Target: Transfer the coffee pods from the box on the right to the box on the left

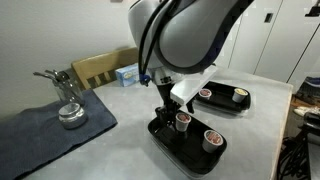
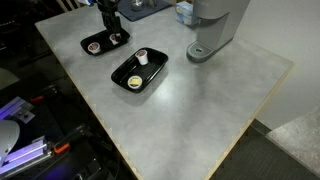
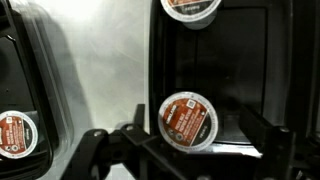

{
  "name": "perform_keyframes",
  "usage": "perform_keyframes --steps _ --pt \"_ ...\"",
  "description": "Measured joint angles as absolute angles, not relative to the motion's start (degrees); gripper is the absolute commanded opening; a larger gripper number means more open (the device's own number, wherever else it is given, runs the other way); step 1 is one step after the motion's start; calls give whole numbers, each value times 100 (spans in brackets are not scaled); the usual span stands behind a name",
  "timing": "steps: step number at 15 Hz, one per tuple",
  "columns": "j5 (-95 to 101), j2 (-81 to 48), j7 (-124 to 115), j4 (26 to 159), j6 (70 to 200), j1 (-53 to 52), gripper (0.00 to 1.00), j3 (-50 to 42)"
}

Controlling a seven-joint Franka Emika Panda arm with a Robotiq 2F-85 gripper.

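Observation:
Two black trays hold brown-lidded coffee pods. In the wrist view, one pod (image 3: pixel 188 120) lies in a tray (image 3: pixel 250 60) between my open gripper's (image 3: pixel 185 150) fingers, with a gap on each side. A second pod (image 3: pixel 190 8) lies further along that tray. A third pod (image 3: pixel 15 133) lies in the neighbouring tray (image 3: pixel 20 80). In an exterior view my gripper (image 1: pixel 164 112) hangs low over the end of the near tray (image 1: pixel 195 155), next to its pods (image 1: pixel 183 120) (image 1: pixel 212 138). The far tray (image 1: pixel 225 105) holds two pods. In an exterior view my gripper (image 2: pixel 108 24) is over a tray (image 2: pixel 88 38).
A grey cloth (image 1: pixel 50 125) with a metal holder (image 1: pixel 68 105) lies on the table, beside a wooden chair (image 1: pixel 100 65) and a blue box (image 1: pixel 127 73). The robot base (image 2: pixel 212 30) stands near the second tray (image 2: pixel 152 76). The table edge (image 2: pixel 200 130) is near.

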State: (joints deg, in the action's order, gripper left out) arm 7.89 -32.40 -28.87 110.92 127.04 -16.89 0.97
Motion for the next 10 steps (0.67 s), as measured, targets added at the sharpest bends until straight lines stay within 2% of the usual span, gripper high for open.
perform_keyframes --steps 10 --pt "789 -3097 -2890 10845 12704 -1662 100 -175"
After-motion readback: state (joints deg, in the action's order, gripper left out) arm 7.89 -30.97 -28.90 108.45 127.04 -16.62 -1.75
